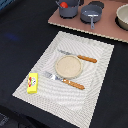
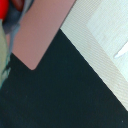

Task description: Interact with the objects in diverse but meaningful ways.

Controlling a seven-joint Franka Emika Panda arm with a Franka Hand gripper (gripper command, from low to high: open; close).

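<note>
The gripper is out of both views, so I cannot tell its state. The pot (image 1: 68,8), holding a tomato (image 1: 64,4), sits on the board (image 1: 75,26) beside a pan (image 1: 90,15); a descent there risks a collision. The block (image 1: 32,82) lies on the mat (image 1: 100,75).

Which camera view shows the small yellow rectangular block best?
The exterior view shows the small yellow rectangular block best: it lies whole and unobstructed on the striped cloth placemat, near the corner at that view's left. The wrist view does not show the block at all, though it shows part of a mat, pink board and the edge of the pot with the tomato.
</note>
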